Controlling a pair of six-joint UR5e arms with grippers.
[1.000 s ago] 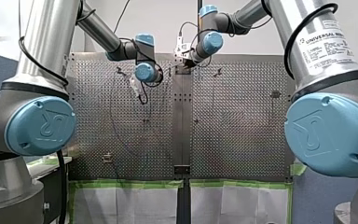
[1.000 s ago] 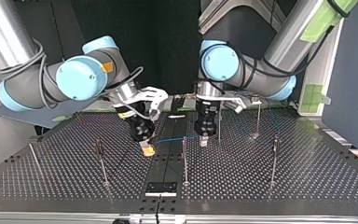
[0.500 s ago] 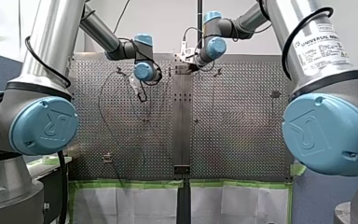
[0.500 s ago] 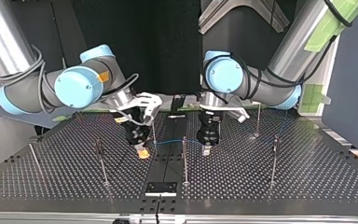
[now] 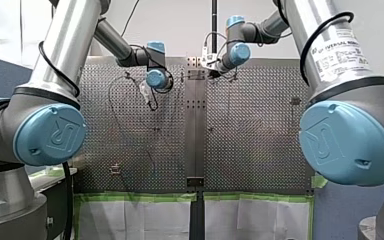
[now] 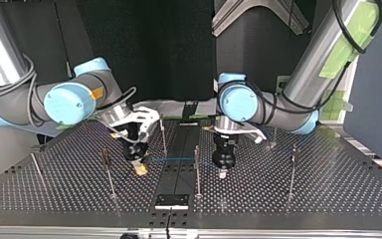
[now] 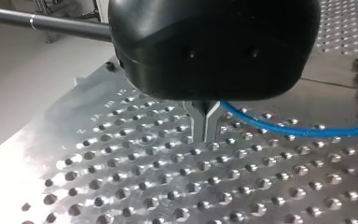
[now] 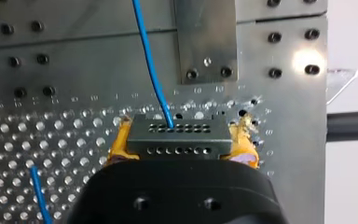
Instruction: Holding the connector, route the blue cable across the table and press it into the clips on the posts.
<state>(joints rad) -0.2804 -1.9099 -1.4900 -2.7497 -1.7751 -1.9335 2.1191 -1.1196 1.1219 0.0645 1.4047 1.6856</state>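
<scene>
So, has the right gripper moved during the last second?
Yes: my right gripper moved toward the top view's left, away from the middle post.

Bright blue along the cable [image 8: 151, 70]. Dull grey metal on the connector [image 8: 177, 135], dotted with two rows of small dark holes. Yellow-orange on the fingers [image 8: 120, 142] either side of the connector, black on the housing of my right gripper [image 8: 179, 140] behind the connector. Black too on my left gripper [image 7: 206, 135], with plain grey metal fingers. Silver on the surface [image 7: 144, 186], patterned with an even grid of round holes. Light blue caps and silver tubes on the arms [image 5: 50, 135]. Green on the tape [image 5: 135, 197].
</scene>
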